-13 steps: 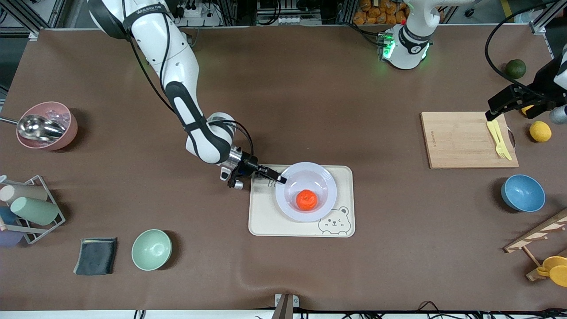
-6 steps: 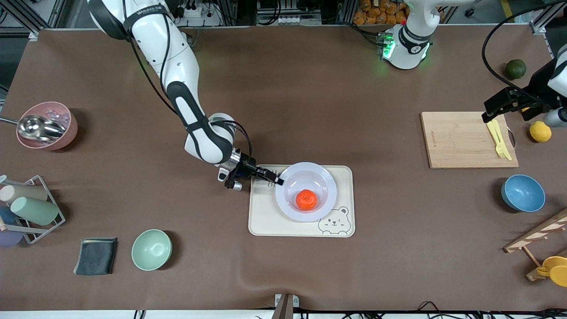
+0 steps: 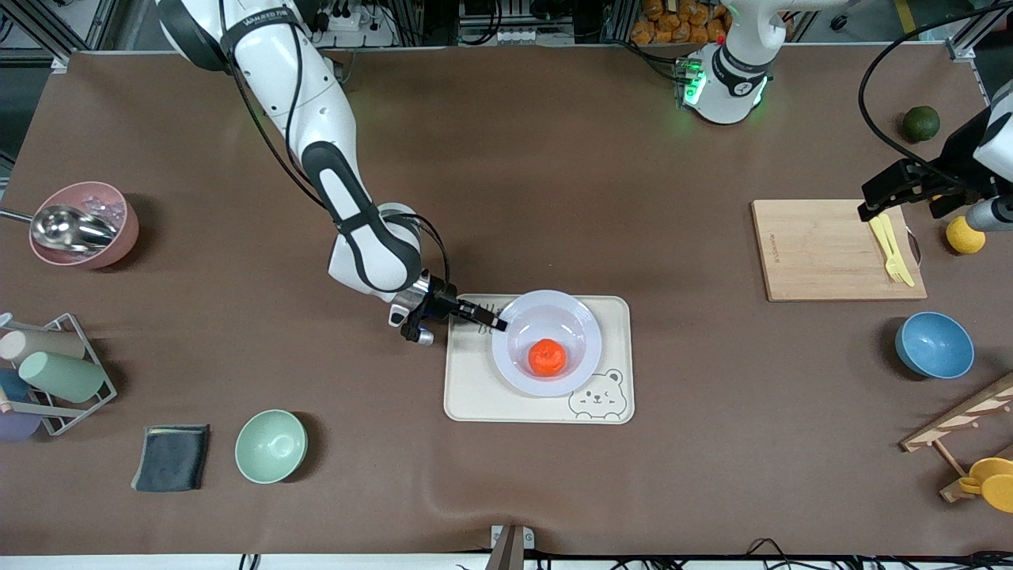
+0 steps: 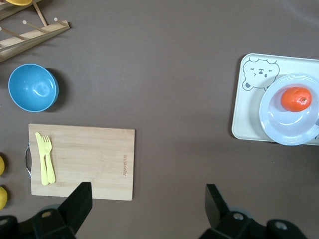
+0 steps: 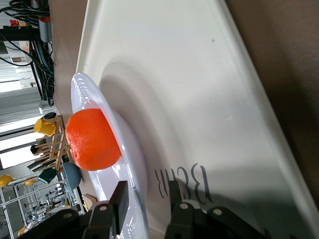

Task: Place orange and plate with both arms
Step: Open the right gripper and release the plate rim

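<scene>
The orange [image 3: 547,356] lies in the well of the lavender-white plate [image 3: 554,299], which rests on the cream bear-printed tray [image 3: 475,388]. My right gripper [image 3: 497,321] is low at the plate's rim on the side toward the right arm's end. In the right wrist view its fingers [image 5: 119,199] straddle the rim of the plate [image 5: 132,149] with a gap, open, and the orange [image 5: 92,139] sits just past them. My left gripper [image 3: 874,204] hangs open and empty over the edge of the cutting board. The left wrist view shows the gripper [image 4: 148,204], the orange [image 4: 296,98] and the plate [image 4: 279,129].
A wooden cutting board [image 3: 831,249] carries yellow cutlery [image 3: 890,249]. A lemon [image 3: 964,235], a dark green fruit [image 3: 921,123], a blue bowl [image 3: 934,344] and a wooden rack [image 3: 961,419] are at the left arm's end. A green bowl [image 3: 271,446], dark cloth [image 3: 172,457], pink bowl [image 3: 83,224] and cup rack [image 3: 47,372] are at the right arm's end.
My right gripper has opened slightly wider at the plate, which has stayed on the tray with the orange. My left gripper has shifted a little away from the robots' side of the table.
</scene>
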{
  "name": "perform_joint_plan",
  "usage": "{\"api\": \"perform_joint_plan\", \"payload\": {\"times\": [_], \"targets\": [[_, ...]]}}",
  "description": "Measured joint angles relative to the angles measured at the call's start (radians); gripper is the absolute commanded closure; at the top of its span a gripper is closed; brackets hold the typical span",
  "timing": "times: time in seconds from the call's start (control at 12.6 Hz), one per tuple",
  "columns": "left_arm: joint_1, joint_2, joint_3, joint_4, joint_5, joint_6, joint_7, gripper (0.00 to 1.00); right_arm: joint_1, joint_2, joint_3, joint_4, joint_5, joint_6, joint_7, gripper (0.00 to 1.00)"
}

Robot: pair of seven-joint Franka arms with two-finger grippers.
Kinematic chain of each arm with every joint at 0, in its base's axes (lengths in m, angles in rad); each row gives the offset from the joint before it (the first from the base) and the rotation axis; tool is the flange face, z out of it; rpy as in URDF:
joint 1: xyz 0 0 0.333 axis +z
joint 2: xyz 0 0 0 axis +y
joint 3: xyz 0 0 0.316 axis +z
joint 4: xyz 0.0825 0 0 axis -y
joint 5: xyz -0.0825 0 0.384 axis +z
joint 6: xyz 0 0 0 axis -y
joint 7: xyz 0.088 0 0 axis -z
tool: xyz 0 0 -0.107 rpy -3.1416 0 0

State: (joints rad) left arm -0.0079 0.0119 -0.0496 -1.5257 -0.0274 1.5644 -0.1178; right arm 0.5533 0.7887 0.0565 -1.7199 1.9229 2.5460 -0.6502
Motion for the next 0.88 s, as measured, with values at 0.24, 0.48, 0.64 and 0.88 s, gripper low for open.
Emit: {"api": "perform_joint_plan", "payload": {"times": [0.24,0.48,0.64,0.88], "targets": [[0.000,0.000,-0.002,0.000,0.000,0.000,-0.009,0.00,0.000,-0.002,-0.004,0.009,-0.117,0.000,0.159,0.54],[0.000,0.000,-0.007,0.001,0.000,0.000,-0.019,0.00,-0.001,-0.018,-0.006,0.025,-0.273,0.001,0.356,0.54],[0.000,0.000,-0.008,0.001,0.000,0.000,-0.020,0.00,-0.009,-0.028,-0.007,0.033,-0.342,0.001,0.432,0.54],[0.000,0.000,-0.008,0.001,0.000,0.000,-0.020,0.00,-0.035,-0.045,-0.009,0.039,-0.459,-0.027,0.536,0.50]]}}
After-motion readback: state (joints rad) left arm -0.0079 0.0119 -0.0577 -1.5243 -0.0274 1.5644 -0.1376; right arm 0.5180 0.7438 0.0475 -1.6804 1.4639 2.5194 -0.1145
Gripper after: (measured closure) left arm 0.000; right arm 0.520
